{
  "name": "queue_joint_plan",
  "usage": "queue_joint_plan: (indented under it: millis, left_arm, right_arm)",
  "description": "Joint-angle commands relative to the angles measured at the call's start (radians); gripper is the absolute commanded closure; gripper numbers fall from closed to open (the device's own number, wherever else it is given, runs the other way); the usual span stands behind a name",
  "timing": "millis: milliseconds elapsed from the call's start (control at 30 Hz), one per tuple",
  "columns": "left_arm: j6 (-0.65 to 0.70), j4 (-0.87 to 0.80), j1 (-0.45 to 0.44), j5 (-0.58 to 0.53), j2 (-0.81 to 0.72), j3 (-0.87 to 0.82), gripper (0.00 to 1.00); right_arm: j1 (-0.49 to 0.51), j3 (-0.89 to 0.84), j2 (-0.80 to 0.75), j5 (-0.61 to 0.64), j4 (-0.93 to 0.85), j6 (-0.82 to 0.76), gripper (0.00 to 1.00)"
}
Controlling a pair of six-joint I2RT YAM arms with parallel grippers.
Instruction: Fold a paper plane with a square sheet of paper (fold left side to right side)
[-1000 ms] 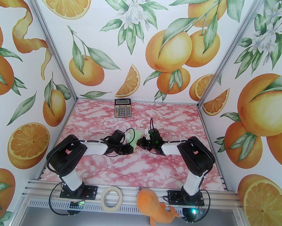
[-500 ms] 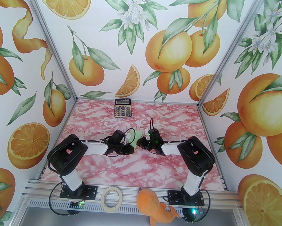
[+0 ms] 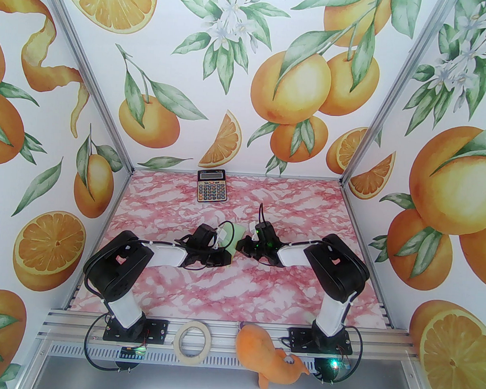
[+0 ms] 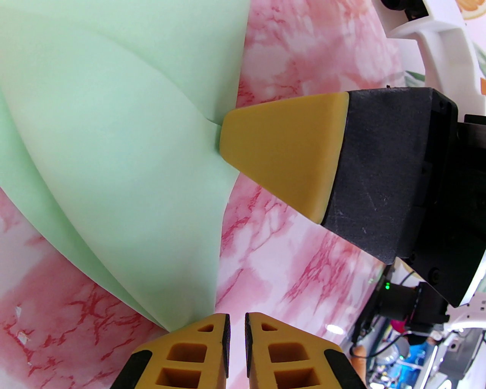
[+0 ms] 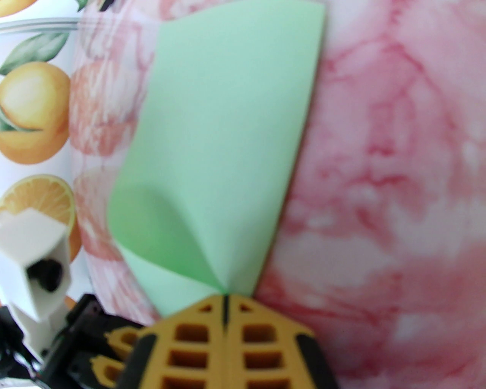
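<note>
Mid-table (image 3: 262,288), paper (image 3: 236,238) lifted and bowed rather than lying flat, caught between both arms. At its 3 o'clock edge, clamped by right gripper (image 5: 224,300): jaws fully together, pinching a puckered point of the sheet. Rest of the sheet fanning away toward 12 o'clock in the right wrist view, one side curled over in shadow. Same pinch seen from the left wrist, at the sheet's 3 o'clock edge, under a yellow fingertip (image 4: 281,152). Left gripper (image 4: 236,317) at the paper's 6 o'clock corner in that view, jaws nearly together with a thin slit between them. Corner, in two layers, tucked against the tip of the 9 o'clock finger; cannot tell whether gripped or merely touched. Paper only loosely doubled over, in soft curves rather than pressed creases. From above, left gripper at the paper's 8 o'clock, right gripper at its 3 o'clock. Calculator (image 3: 211,186) at 12 o'clock by the far wall, well apart. Tape (image 3: 179,342) at 6 o'clock and plush toy (image 3: 259,348) at 5 o'clock, both on the near rail between the arm bases.
</note>
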Motion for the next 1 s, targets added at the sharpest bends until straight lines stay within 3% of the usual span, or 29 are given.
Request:
queue_joint_plan:
  millis: [0,967]
  left_arm:
    - [0.001,0.024,-0.004,0.018,0.005,-0.011,0.84]
    - [0.01,-0.008,-0.006,0.005,-0.029,-0.001,0.84]
  right_arm:
    - [-0.007,0.02,0.019,0.024,-0.022,-0.011,1.0]
    - [-0.006,0.063,0.027,0.029,-0.071,-0.039,1.0]
